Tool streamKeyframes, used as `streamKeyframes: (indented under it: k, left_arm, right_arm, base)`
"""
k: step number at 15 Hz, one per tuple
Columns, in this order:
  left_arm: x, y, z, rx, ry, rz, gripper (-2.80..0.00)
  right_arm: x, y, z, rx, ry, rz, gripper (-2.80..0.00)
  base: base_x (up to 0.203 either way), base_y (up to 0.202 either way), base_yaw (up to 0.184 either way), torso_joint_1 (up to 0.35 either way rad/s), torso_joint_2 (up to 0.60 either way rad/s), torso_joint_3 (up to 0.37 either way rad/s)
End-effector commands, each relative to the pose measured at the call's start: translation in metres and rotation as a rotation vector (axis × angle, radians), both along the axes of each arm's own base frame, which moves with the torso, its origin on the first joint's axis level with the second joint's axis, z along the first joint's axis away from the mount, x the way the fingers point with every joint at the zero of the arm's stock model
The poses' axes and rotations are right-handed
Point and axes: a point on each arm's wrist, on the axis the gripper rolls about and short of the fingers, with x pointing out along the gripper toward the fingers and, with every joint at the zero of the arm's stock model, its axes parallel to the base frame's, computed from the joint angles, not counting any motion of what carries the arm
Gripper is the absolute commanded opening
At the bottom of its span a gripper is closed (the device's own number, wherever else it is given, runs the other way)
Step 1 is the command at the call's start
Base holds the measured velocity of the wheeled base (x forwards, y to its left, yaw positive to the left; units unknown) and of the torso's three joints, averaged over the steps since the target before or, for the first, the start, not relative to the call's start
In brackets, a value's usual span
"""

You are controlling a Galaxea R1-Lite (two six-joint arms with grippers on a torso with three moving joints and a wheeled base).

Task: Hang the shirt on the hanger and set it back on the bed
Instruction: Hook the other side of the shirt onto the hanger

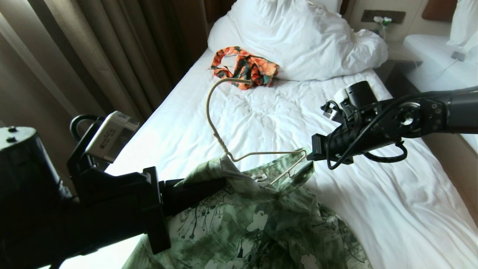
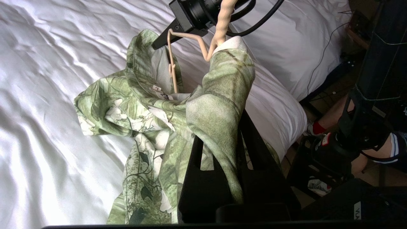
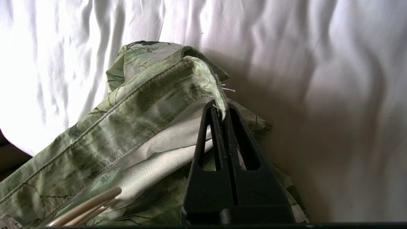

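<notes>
Shirt (image 1: 257, 220) fabric, pale green with white flowers, lies bunched on the white sheet of the bed (image 1: 392, 209) at about 6 o'clock in the head view, its collar end lifted off the sheet. The left gripper (image 2: 222, 133) reaches in from 8 o'clock and is closed tight on a fold of the collar, which drapes over its black fingers. The right gripper (image 3: 221, 111) comes in from 3 o'clock and is likewise pinched closed on a stitched edge of the shirt. The hanger (image 1: 224, 145), thin and cream-coloured, stands between the two grippers: its twisted neck rises from the collar beside the left gripper, its hook curves up toward 12 o'clock, and one shoulder runs across to the right gripper's tips, with the lower wire slanting down into the open neck of the shirt. An orange-and-green floral garment (image 1: 244, 67) lies crumpled at 12 o'clock, touching the heaped white duvet (image 1: 310, 41) near the headboard end of the bed.
</notes>
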Motion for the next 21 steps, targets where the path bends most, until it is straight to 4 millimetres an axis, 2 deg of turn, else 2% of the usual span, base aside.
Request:
streamKeyframes:
  k: [1,7,14,19,21]
  left_arm:
    - [0.0,0.0,0.0,-0.003,-0.001,-0.001,-2.8]
    - [0.004,-0.004,0.001,0.0,0.0,-0.002,-2.8]
    - [0.012,-0.014,-0.011,0.042,0.036,-0.015,-2.8]
    - [0.022,-0.024,-0.011,0.05,0.044,-0.016,-2.8]
    - [0.024,-0.025,-0.01,0.049,0.042,-0.016,-2.8]
  right_arm:
    - [-0.006,-0.003,0.007,0.01,-0.011,-0.001,-2.8]
    - [-0.022,-0.009,0.022,0.055,-0.013,0.0,-2.8]
    - [-0.034,-0.013,0.04,0.087,-0.056,0.008,-2.8]
    - [-0.055,-0.018,0.063,0.126,-0.098,0.04,-2.8]
    - [-0.052,-0.018,0.056,0.117,-0.077,0.04,-2.8]
  base:
    - [0.0,0.0,0.0,0.0,0.0,0.0]
    - [0.0,0.0,0.0,0.0,0.0,0.0]
    - [0.0,0.0,0.0,0.0,0.0,0.0]
    - [0.0,0.0,0.0,0.0,0.0,0.0]
    - [0.0,0.0,0.0,0.0,0.0,0.0]
